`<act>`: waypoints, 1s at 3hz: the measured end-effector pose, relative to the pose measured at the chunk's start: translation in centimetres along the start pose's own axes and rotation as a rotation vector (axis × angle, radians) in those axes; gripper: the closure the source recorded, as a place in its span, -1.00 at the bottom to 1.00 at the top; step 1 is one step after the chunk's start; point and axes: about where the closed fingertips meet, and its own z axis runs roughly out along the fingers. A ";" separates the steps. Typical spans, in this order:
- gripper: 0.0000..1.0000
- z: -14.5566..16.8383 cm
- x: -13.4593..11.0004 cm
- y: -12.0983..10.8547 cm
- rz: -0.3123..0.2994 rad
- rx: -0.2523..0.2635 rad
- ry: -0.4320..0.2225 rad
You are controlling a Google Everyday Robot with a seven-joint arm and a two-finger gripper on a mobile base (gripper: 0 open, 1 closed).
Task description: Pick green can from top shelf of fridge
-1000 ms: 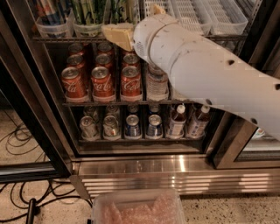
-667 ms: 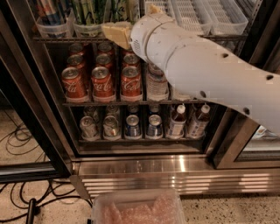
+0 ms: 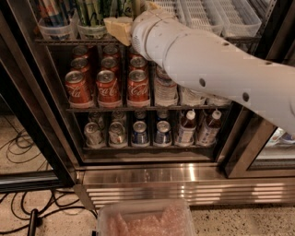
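Observation:
Green-and-white cans (image 3: 92, 11) stand in clear bins at the left of the top shelf (image 3: 60, 41), a dark wire rack cut off by the frame's top edge. White slotted bins (image 3: 221, 16) fill the right of that shelf. My white arm (image 3: 207, 69) reaches in from the right across the fridge (image 3: 184, 182). My gripper (image 3: 117, 27), a cream-coloured tip, is at the front edge of the top shelf, just right of and slightly below the green cans. The cans' tops are out of view.
Red cola cans (image 3: 109, 87) and water bottles (image 3: 166, 90) fill the middle rack. Silver and blue cans (image 3: 138, 133) and white-capped bottles (image 3: 186, 129) stand on the lowest rack. A black door frame (image 3: 34, 92) stands left. Cables (image 3: 18, 147) lie on the floor. A clear plastic tub (image 3: 147, 219) sits below.
My gripper and arm have moved slightly left, closer to the top shelf's front edge and the green cans. Nothing in the fridge has moved.

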 end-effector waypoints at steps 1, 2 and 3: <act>-0.22 0.6 -0.4 -0.1 0.007 0.014 -0.005; 0.15 0.9 -0.6 -0.3 0.016 0.030 -0.005; 0.63 1.0 -0.7 -0.5 0.024 0.049 -0.002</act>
